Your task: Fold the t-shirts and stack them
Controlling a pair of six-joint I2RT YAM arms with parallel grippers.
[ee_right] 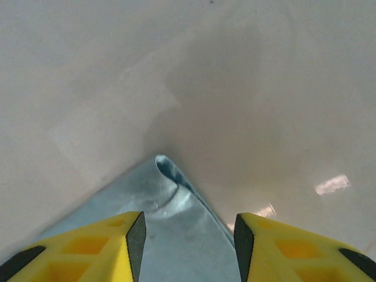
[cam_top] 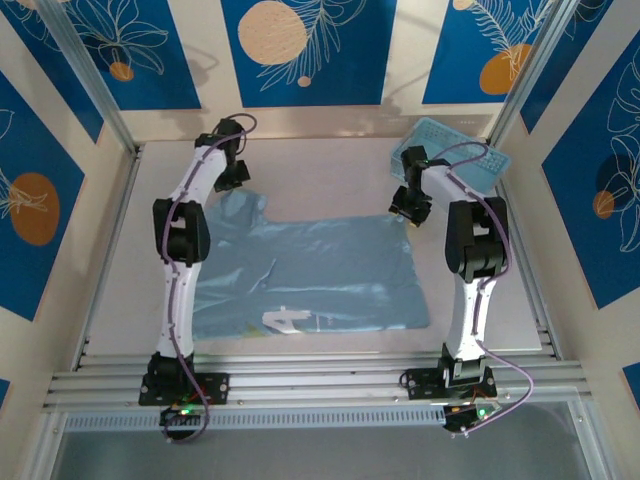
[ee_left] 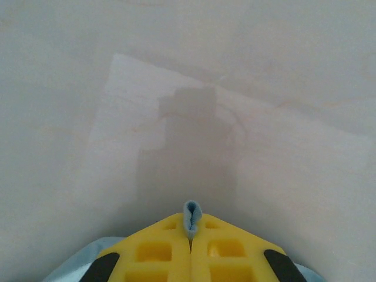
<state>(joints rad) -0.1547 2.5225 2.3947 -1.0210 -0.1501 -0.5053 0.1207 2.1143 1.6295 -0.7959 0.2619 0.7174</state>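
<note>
The left arm (cam_top: pixel 181 238) rises from its base at the near edge and stretches toward 12 o'clock. Its elbow is bent about halfway along, and the wrist is tipped over at the far end, out around 12 o'clock. The left fingers (ee_left: pixel 170 252) are pressed flat together, with a small fold of the t-shirt (ee_left: pixel 191 216) nipped between their tips. The right arm (cam_top: pixel 473 250) stands much the same, though above the elbow it leans in toward 11 o'clock, with the wrist dipping down out around 1 o'clock. The right fingers (ee_right: pixel 117 247) stand apart with a clear gap between them, pointing downward.
</note>
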